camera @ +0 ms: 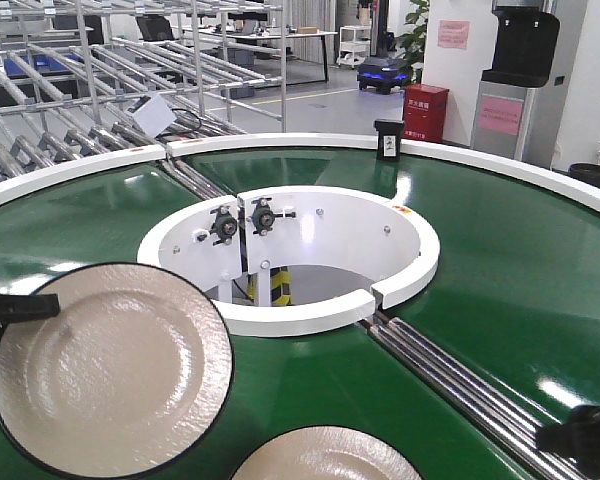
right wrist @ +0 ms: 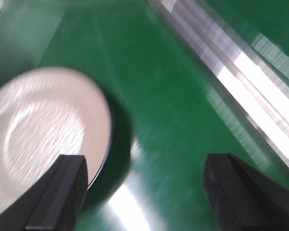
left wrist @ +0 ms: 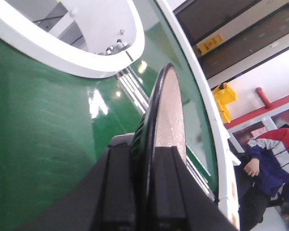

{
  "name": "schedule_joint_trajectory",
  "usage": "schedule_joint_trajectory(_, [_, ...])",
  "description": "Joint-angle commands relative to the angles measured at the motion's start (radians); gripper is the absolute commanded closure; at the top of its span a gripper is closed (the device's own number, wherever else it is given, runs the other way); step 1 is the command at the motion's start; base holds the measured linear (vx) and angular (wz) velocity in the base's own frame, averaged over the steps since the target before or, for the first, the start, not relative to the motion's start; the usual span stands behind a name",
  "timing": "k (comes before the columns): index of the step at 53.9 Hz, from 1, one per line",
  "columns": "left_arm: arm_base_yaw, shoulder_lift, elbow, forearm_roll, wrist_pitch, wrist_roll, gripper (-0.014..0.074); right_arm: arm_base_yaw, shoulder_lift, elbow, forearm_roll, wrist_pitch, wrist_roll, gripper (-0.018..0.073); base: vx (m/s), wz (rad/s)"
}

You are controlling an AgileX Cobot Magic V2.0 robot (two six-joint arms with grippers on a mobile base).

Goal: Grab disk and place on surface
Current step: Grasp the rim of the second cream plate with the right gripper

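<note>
A cream disk with a black rim (camera: 110, 370) is held over the green belt at the left. My left gripper (camera: 10, 308) is shut on its left edge. The left wrist view shows that disk (left wrist: 167, 106) edge-on, with the rim pinched between the black fingers of the left gripper (left wrist: 151, 150). Another cream disk (camera: 325, 458) lies on the belt at the bottom centre. It also shows in the right wrist view (right wrist: 43, 130), just left of my open right gripper (right wrist: 144, 168), which holds nothing. In the front view the right gripper (camera: 580, 435) is low at the right. The surface is in view.
The glossy green ring-shaped belt (camera: 500, 250) curves around a white inner ring (camera: 310, 312) with a hole. Steel rollers (camera: 450, 375) cross the belt at the right. A small black device (camera: 388, 140) stands on the far rim. A person (left wrist: 265, 163) stands beyond the belt's edge.
</note>
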Motion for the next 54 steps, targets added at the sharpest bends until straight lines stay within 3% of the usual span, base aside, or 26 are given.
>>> schedule_joint_trajectory(1, [0.0, -0.073, -0.026, -0.149, 0.044, -0.049, 0.0601, -0.002, 0.061, -0.035, 0.143, 0.005, -0.084, 0.0014, 0.0, 0.0])
schedule_joint_trajectory(6, [0.0, -0.081, -0.026, -0.15, 0.036, -0.082, 0.0598, -0.002, 0.149, -0.035, 0.316, 0.019, -0.201, 0.0014, 0.0, 0.0])
schedule_joint_trajectory(13, [0.004, -0.081, -0.026, -0.143, 0.022, -0.117, 0.0598, -0.002, 0.258, -0.035, 0.463, 0.012, -0.299, 0.0014, 0.0, 0.0])
schedule_joint_trajectory(40, [0.007, -0.081, -0.026, -0.129, -0.015, -0.125, 0.0598, -0.002, 0.506, -0.035, 0.566, -0.086, -0.4, 0.0014, 0.0, 0.0])
schedule_joint_trajectory(45, [0.007, -0.081, -0.026, -0.129, -0.017, -0.125, 0.0598, -0.002, 0.548, -0.035, 0.665, -0.084, -0.466, 0.0014, 0.0, 0.0])
schedule_joint_trajectory(54, [0.007, -0.081, -0.026, -0.123, -0.03, -0.125, 0.0598, -0.002, 0.643, -0.035, 0.976, -0.026, -0.676, 0.0022, 0.0, 0.0])
